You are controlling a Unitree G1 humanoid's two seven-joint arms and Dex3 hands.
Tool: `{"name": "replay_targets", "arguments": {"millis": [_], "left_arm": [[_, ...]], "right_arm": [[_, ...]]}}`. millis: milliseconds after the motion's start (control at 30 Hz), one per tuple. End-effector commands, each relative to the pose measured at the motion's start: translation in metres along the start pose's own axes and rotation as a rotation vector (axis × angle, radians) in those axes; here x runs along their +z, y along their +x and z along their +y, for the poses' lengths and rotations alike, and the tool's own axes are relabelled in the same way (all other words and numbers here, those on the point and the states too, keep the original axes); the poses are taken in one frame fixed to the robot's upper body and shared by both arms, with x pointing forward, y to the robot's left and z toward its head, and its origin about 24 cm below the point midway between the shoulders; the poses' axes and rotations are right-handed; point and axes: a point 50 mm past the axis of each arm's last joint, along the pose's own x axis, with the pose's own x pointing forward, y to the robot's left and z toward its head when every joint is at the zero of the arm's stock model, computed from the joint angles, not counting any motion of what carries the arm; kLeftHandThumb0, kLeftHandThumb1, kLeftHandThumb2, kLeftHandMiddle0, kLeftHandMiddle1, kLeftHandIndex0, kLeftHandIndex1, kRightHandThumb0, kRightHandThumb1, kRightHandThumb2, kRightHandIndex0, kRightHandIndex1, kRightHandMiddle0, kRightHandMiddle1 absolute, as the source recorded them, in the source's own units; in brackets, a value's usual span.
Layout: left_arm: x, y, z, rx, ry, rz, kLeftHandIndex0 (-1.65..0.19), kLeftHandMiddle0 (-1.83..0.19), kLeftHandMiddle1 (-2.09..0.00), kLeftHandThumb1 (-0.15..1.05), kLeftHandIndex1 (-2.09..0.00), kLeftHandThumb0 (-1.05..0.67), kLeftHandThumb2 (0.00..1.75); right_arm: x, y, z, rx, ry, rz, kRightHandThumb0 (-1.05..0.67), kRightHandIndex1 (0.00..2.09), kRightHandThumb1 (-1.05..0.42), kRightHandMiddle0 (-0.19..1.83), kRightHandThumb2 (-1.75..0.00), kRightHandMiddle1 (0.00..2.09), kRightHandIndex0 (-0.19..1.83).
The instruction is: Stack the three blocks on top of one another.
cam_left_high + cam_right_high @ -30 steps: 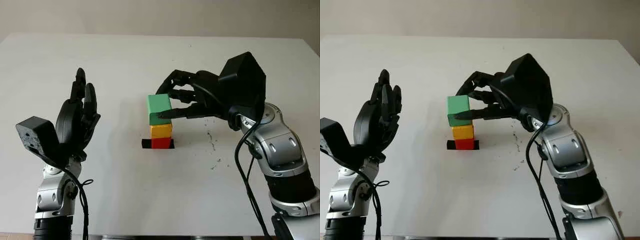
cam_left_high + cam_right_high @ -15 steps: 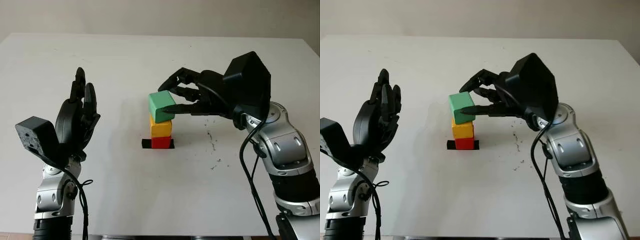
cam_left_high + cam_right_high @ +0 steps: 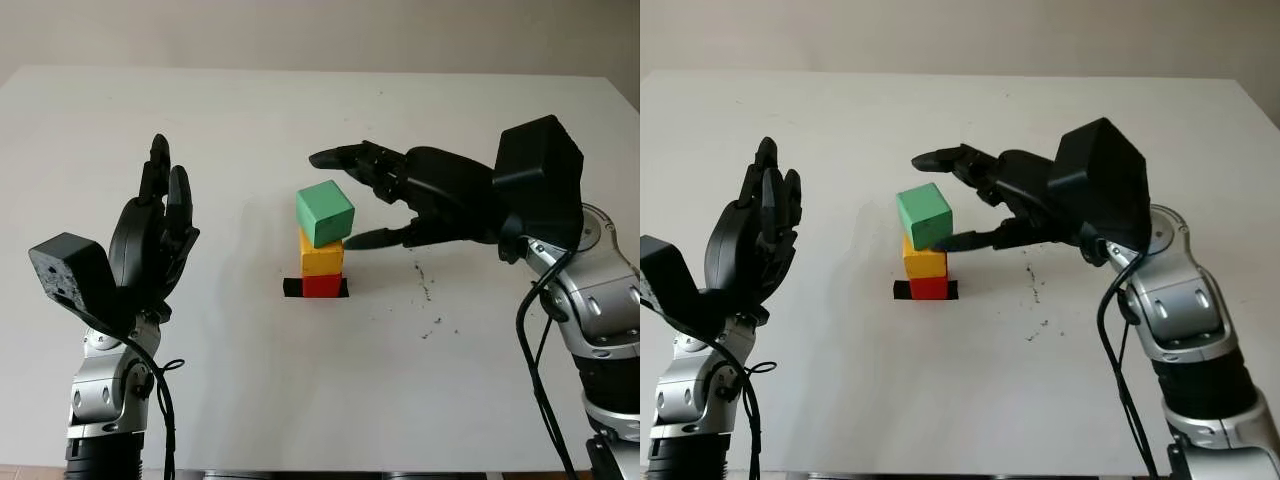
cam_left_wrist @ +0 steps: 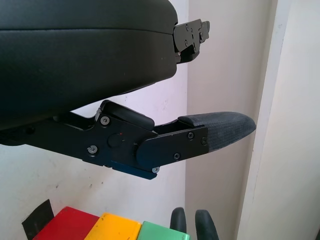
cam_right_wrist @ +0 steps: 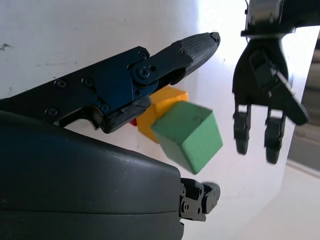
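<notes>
No containers on the white table point(image 3: 250, 400); the only load-bearing item is the stack near its centre. Red block point(image 3: 322, 286) at the bottom, sitting on a strip of black tape point(image 3: 292, 288) stuck to the tabletop. Yellow block point(image 3: 321, 258) squarely on the red one. Green block point(image 3: 324, 213) on top of the yellow, but rotated and tilted, one corner overhanging; in the right wrist view it sits askew on the yellow block point(image 5: 162, 107) with the green block point(image 5: 189, 136) edge-on toward the camera. Right hand point(image 3: 385, 205) released: it holds nothing, is just to the right of the green block at about its height, with the upper fingers point(image 3: 345, 158) extended above and beyond the block and the lower finger reaching toward the yellow/green seam. Whether that lower fingertip touches the stack cannot be told. Left hand point(image 3: 150, 240) open, raised upright well to the left of the stack, holding nothing. Scattered small dark specks point(image 3: 428, 290) on the table to the right of the stack, beneath the right forearm. Nothing stands between either hand and the stack.
</notes>
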Motion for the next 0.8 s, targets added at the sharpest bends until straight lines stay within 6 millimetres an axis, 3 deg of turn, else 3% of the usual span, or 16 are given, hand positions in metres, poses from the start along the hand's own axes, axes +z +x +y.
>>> {"name": "replay_targets", "arguments": {"millis": [0, 167, 267, 300, 433, 533, 633, 767], "left_arm": [[0.002, -0.002, 0.003, 0.006, 0.014, -0.008, 0.19, 0.19, 0.00, 1.05, 0.00, -0.75, 0.61], [0.003, -0.002, 0.002, 0.009, 0.011, -0.011, 0.19, 0.19, 0.00, 1.05, 0.00, -0.75, 0.61], [0.003, -0.002, 0.002, 0.009, 0.011, -0.012, 0.19, 0.19, 0.00, 1.05, 0.00, -0.75, 0.62], [0.002, -0.002, 0.002, 0.007, 0.011, -0.012, 0.19, 0.19, 0.00, 1.05, 0.00, -0.75, 0.62], [0.003, -0.002, 0.003, 0.004, 0.011, -0.016, 0.19, 0.19, 0.00, 1.05, 0.00, -0.75, 0.63], [0.003, -0.002, 0.004, 0.005, 0.011, -0.018, 0.19, 0.19, 0.00, 1.05, 0.00, -0.76, 0.63], [0.004, -0.002, 0.005, 0.005, 0.006, -0.022, 0.19, 0.19, 0.00, 1.05, 0.00, -0.75, 0.63], [0.004, 0.000, 0.006, 0.001, 0.007, -0.027, 0.19, 0.19, 0.00, 1.05, 0.00, -0.74, 0.64]], "right_arm": [[0.004, -0.006, -0.001, 0.008, -0.011, -0.034, -0.81, 0.00, -0.88, -0.19, -0.05, 0.05, -0.19], [0.006, -0.016, -0.010, -0.106, 0.051, -0.156, -0.86, 0.00, -0.97, -0.19, -0.09, 0.00, -0.19], [0.001, -0.022, -0.019, -0.273, 0.024, -0.240, -0.93, 0.00, -1.04, -0.19, -0.38, 0.00, -0.19], [-0.001, -0.023, -0.022, -0.318, 0.001, -0.246, -0.89, 0.00, -1.04, -0.19, -0.48, 0.01, -0.19], [-0.024, -0.022, -0.031, -0.480, -0.006, -0.207, -0.80, 0.00, -1.05, -0.19, -0.56, 0.02, -0.19], [-0.042, -0.017, -0.033, -0.550, 0.072, -0.163, -0.77, 0.00, -1.05, -0.19, -0.57, 0.01, -0.19], [-0.063, -0.007, -0.026, -0.616, 0.306, -0.170, -0.76, 0.00, -1.05, -0.19, -0.59, 0.01, -0.19], [-0.071, 0.003, -0.015, -0.633, 0.423, -0.202, -0.75, 0.00, -1.05, -0.19, -0.64, 0.00, -0.19]]}}
